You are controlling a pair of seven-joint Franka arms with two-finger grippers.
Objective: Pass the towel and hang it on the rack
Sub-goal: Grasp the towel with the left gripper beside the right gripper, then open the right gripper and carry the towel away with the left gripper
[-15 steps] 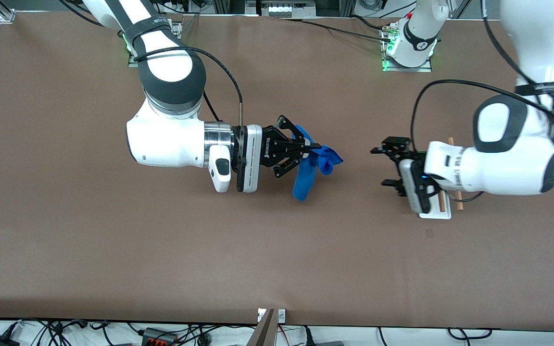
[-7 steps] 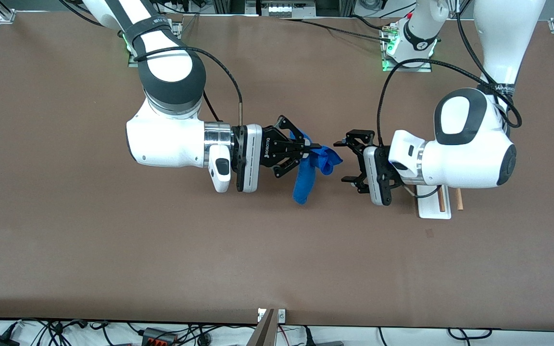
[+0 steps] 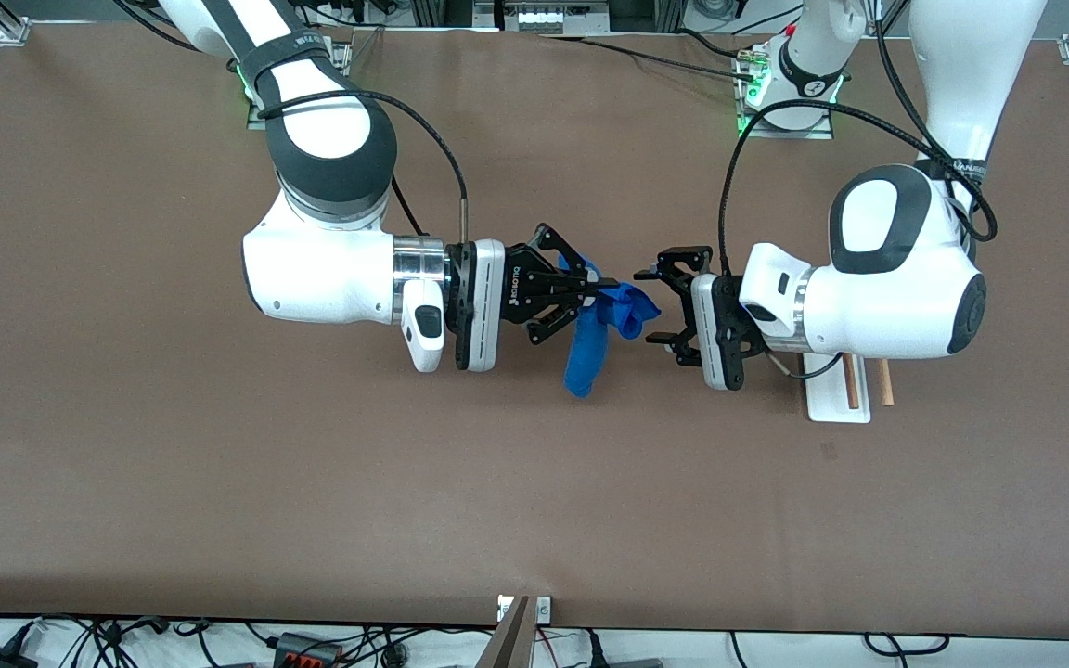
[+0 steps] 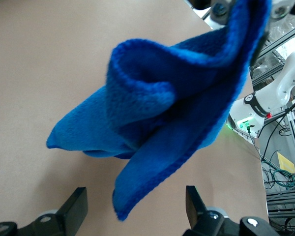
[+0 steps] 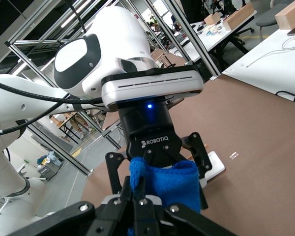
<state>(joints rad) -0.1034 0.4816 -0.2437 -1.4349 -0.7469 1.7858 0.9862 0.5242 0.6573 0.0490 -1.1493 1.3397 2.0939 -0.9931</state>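
A blue towel (image 3: 587,348) hangs in the air over the middle of the table, pinched by my right gripper (image 3: 611,289), which is shut on its upper fold (image 5: 172,184). My left gripper (image 3: 651,307) faces it, open, one finger on each side of the towel's free end. In the left wrist view the towel (image 4: 172,98) fills the frame and its lowest corner dips between the fingertips (image 4: 76,209) without touching them. The rack (image 3: 836,404) stands toward the left arm's end of the table, its wooden rods (image 3: 853,385) half hidden under the left arm.
The brown table (image 3: 219,482) carries only the rack. Both arm bases with green lights (image 3: 743,116) stand along the farther edge. Cables and a small bracket (image 3: 525,608) lie at the nearer edge.
The left arm has swung from over the rack toward the towel, bringing its open jaws around the towel's free end. The right arm and the towel have stayed still.
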